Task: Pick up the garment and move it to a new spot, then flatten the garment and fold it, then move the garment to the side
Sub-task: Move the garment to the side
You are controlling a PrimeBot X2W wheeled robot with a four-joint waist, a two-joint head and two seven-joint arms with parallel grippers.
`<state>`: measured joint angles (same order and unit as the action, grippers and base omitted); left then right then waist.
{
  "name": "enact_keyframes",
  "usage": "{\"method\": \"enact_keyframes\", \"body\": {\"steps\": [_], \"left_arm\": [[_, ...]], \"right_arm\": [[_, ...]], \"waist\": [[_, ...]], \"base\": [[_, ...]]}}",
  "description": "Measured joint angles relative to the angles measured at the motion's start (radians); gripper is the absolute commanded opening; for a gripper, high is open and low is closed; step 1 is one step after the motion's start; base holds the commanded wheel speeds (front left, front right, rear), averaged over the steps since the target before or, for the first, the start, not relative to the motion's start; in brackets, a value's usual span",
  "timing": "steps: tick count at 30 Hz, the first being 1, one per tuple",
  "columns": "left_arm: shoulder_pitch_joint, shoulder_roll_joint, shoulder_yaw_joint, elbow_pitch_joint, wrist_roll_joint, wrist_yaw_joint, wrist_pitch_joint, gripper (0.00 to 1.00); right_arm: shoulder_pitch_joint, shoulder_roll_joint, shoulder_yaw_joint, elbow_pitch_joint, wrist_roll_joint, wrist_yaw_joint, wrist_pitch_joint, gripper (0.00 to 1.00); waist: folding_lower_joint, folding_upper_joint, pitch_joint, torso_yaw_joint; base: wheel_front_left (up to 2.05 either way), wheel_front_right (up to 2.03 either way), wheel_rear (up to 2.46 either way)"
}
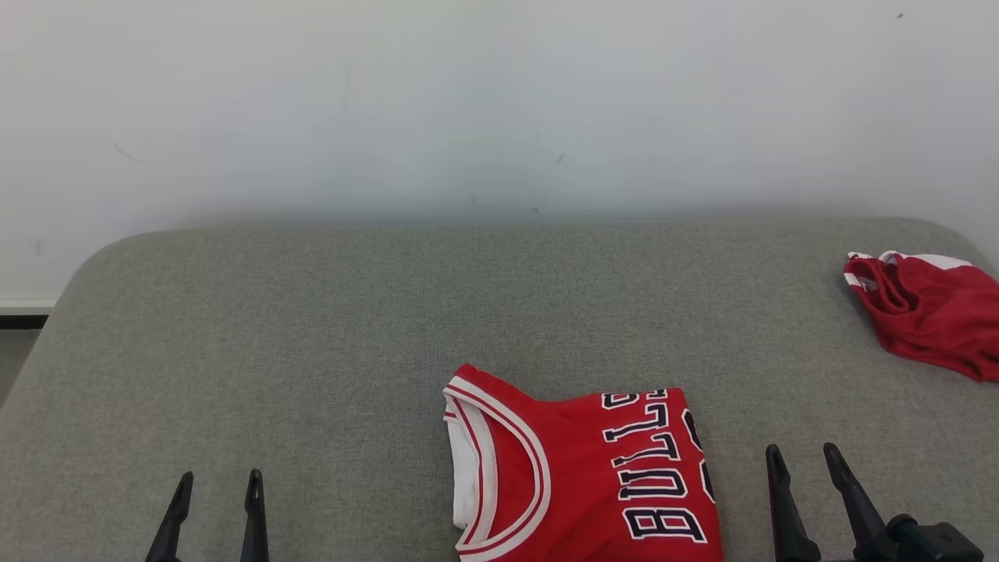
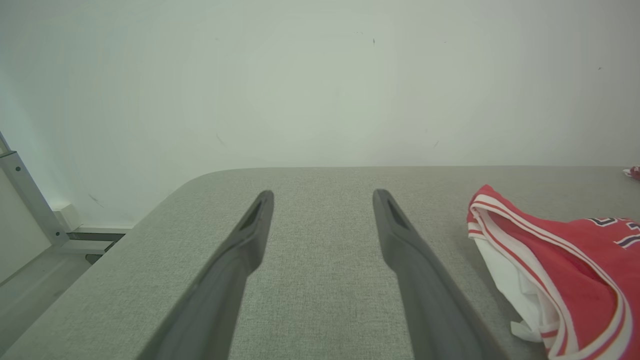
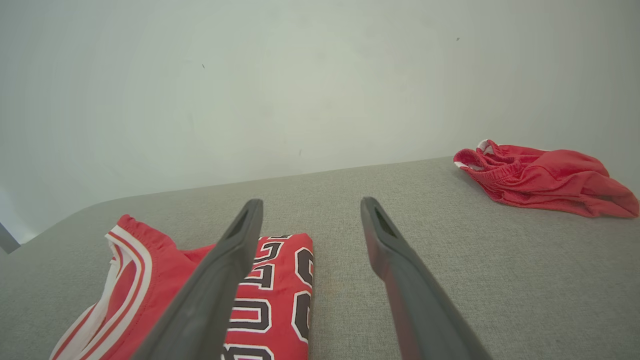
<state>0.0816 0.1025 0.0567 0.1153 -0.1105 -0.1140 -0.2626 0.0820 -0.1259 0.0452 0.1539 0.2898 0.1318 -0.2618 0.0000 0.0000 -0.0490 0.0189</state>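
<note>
Jersey: your folded red Bulls jersey [image 1: 585,476] lies at the lower middle, on the grey pad [image 1: 312,351].
Left gripper [image 1: 219,478]: lower left, wide open, empty.
Right gripper [image 1: 802,453]: lower right, wide open, empty.
Risk: pinch only the top layer and your fold may fall open.
Red shorts [image 1: 929,312]: far right; you could bump them.

Two end effectors, the left end effector [image 1: 220,475] and the right end effector [image 1: 802,449], each with two dark fingers [image 1: 784,507] spread apart: four fingers in all. Two red garments: one folded Bulls jersey [image 1: 585,468] between the end effectors, nearer the right one, and one crumpled red garment [image 1: 929,312] well beyond the right end effector, off to its right. One grey tabletop [image 1: 312,336] carries both
</note>
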Motion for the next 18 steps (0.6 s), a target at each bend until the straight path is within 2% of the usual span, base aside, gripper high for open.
{"method": "enact_keyframes", "body": {"steps": [18], "left_arm": [[0.001,-0.003,0.000,0.008,0.013,-0.002,0.000,1.00]], "right_arm": [[-0.003,-0.001,0.005,0.019,-0.002,0.000,0.000,1.00]], "waist": [[0.0000,0.0000,-0.001,0.005]], "base": [[0.00,0.00,0.00]]}}
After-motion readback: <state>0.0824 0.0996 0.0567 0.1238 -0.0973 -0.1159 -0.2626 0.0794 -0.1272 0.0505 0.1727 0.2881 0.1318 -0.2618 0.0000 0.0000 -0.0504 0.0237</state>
